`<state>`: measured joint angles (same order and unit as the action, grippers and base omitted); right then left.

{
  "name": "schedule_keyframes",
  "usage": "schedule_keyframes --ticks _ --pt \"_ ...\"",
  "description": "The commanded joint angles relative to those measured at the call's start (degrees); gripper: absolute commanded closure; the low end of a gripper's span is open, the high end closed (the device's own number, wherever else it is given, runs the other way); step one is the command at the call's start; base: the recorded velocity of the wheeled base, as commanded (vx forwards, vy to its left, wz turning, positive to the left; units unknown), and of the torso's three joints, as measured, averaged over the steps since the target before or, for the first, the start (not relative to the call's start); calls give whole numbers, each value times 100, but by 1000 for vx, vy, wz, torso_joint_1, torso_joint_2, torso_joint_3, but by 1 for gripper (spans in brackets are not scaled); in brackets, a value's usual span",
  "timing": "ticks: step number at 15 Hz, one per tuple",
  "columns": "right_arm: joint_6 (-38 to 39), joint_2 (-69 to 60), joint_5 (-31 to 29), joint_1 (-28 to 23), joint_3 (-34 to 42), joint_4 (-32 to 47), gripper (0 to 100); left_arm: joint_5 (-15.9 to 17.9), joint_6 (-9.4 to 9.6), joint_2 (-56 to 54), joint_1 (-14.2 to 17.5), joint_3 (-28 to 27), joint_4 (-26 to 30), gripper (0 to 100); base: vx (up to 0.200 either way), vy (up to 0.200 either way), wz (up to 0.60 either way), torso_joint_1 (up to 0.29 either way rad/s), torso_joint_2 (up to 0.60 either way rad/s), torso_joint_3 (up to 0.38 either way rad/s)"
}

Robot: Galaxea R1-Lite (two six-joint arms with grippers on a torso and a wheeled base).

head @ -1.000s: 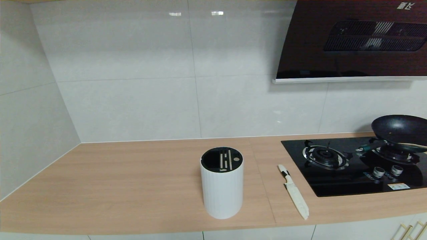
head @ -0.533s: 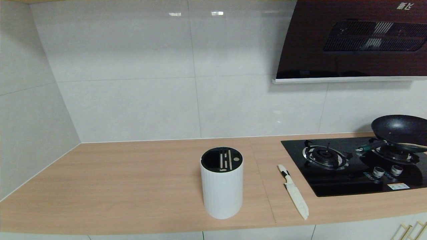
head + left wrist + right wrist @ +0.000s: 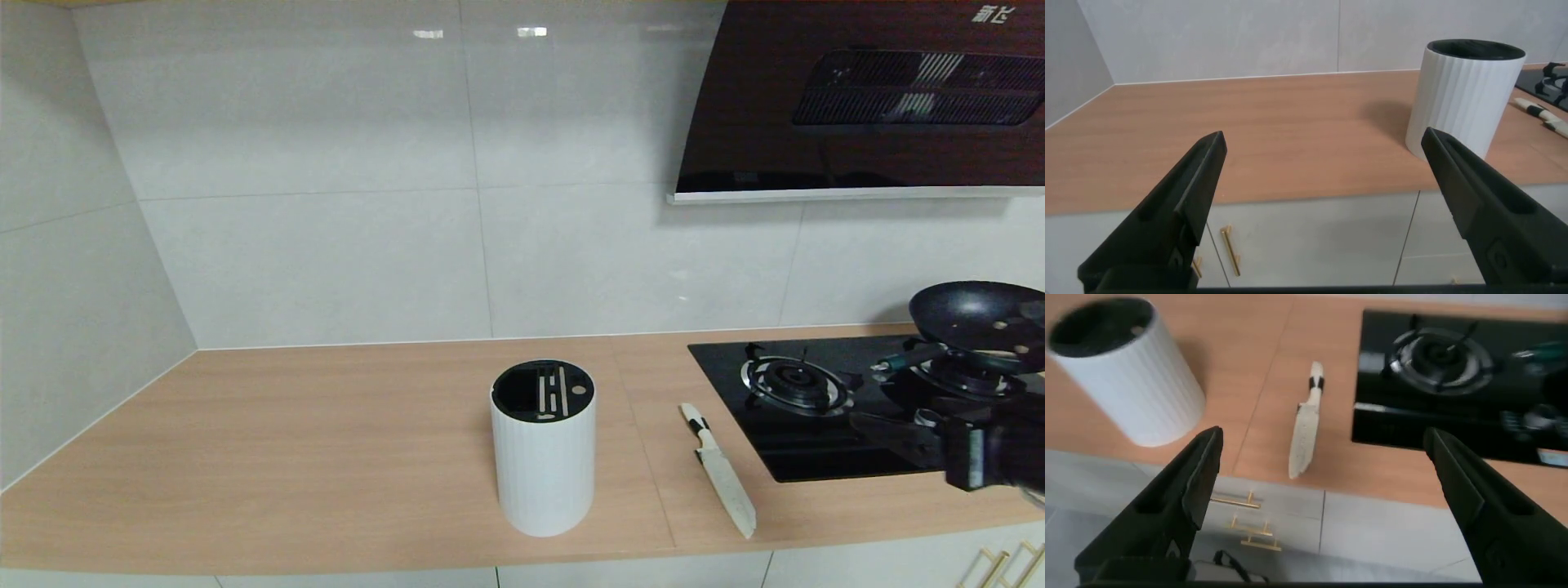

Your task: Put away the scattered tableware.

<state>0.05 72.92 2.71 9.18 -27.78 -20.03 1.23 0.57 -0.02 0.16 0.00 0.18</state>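
Countertop (image 3: 326,457) of pale wood runs along a white tiled wall. A dark range hood (image 3: 857,106) hangs high on the robot's right, over a black glass gas hob (image 3: 784,461) set into the counter. A black pan (image 3: 971,314) sits on the hob's right-hand burner. A white ribbed knife holder (image 3: 544,457) with a black slotted top stands upright near the middle of the counter, towards its front edge.

The right gripper (image 3: 1321,439) hovers above the counter's front edge by the hob, its two fingers spread wide and holding nothing. The left gripper (image 3: 1323,137) sits low in front of the counter, level with the holder's side, fingers also spread wide and empty.

A knife (image 3: 718,482) with a cream blade lies flat on the counter between the holder and the hob, apart from both, handle towards the wall and tip towards the front edge.
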Motion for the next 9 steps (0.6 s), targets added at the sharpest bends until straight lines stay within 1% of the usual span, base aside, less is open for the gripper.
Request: schedule_keyframes --ticks 1,3,6,9 --pt "171 2024 -51 225 -896 -467 0 0 4 2 2 0 -1 0 0 0 0 0 0 0" --pt "197 2701 -60 304 -1397 -467 0 0 -5 2 2 0 -1 0 0 0 0 0 0 0" --pt "162 3703 -51 339 -1871 -493 0 0 4 2 2 0 -1 0 0 0 0 0 0 0" --pt "162 4775 -95 383 -2240 -880 0 0 4 2 2 0 -1 0 0 0 0 0 0 0"
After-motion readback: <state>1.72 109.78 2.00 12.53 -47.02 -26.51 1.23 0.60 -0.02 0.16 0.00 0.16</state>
